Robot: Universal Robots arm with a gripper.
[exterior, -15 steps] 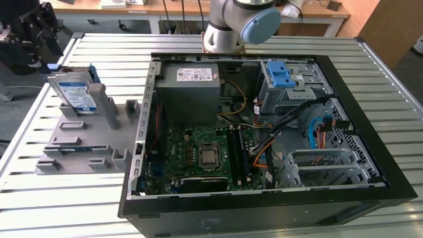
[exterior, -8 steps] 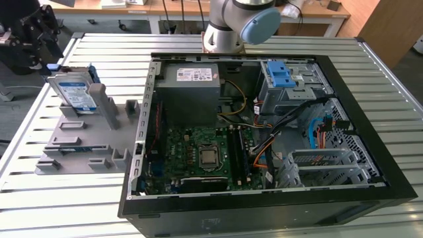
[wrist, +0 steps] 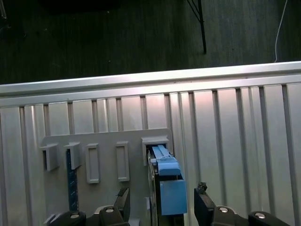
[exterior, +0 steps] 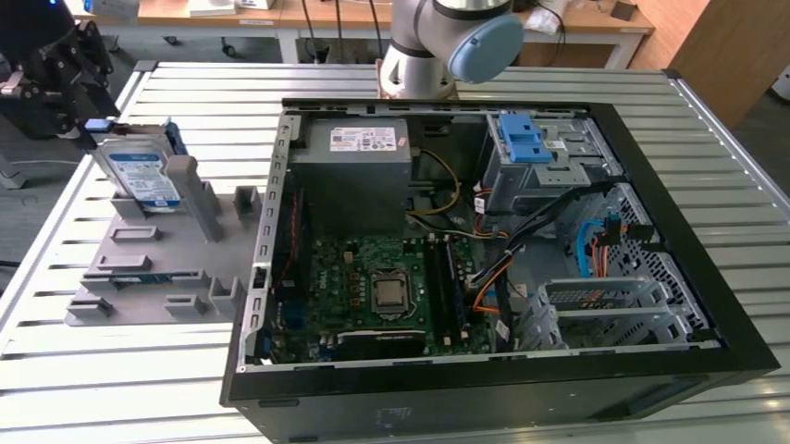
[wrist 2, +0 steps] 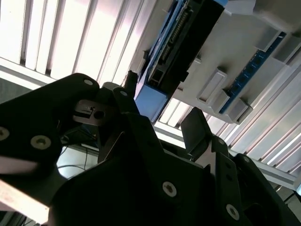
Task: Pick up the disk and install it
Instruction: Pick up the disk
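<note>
I am hovering over a slatted metal table point(exterior: 691, 185), with dark floor point(wrist: 117, 37) beyond its edge. An open computer case point(exterior: 731, 319) is lying on it, showing its motherboard point(exterior: 370, 287). The disk point(exterior: 139, 176) is standing upright in a grey holder point(exterior: 148, 268) beside the case, its lower corner hidden by a post. My gripper point(wrist: 162, 197) is partly open astride its blue carrier, gripping nothing.

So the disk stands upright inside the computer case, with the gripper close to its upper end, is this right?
Not quite. The exterior view shows the disk standing upright in the grey holder on the table, outside the computer case, to the exterior view's left of it. The rest is right: the gripper is close to its upper end.
</note>
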